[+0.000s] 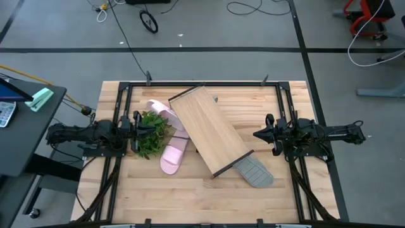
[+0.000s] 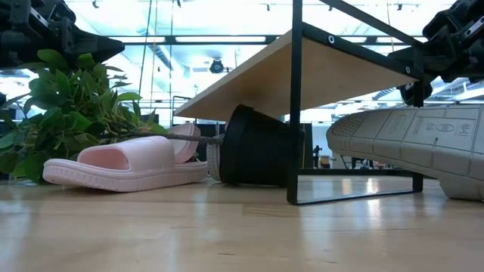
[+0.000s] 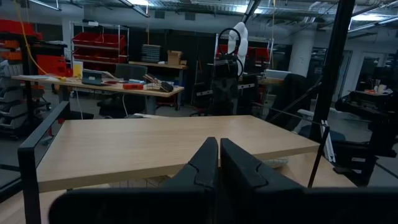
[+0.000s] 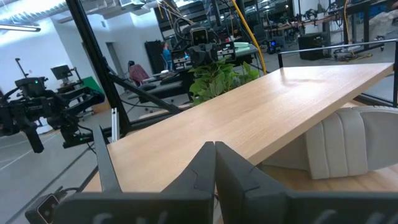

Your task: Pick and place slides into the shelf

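The shelf (image 1: 209,130) is a light-wood board on a thin dark frame, lying slantwise across the table's middle. One pink slide (image 1: 172,155) lies flat by its left side, and another (image 1: 161,109) lies farther back, against the plant. A grey slide (image 1: 254,171) sticks out from under the shelf's near end, tipped so its sole (image 2: 412,143) faces the near edge. No second grey slide shows clearly. My left gripper (image 1: 138,124) hovers shut over the plant. My right gripper (image 1: 258,134) hovers shut to the right of the shelf.
A green leafy plant (image 1: 150,134) lies toppled at the shelf's left, its black pot (image 2: 257,147) under the board. Bare tabletop (image 1: 190,196) stretches along the near edge. A dark metal rail frames the table's far edge (image 1: 209,83).
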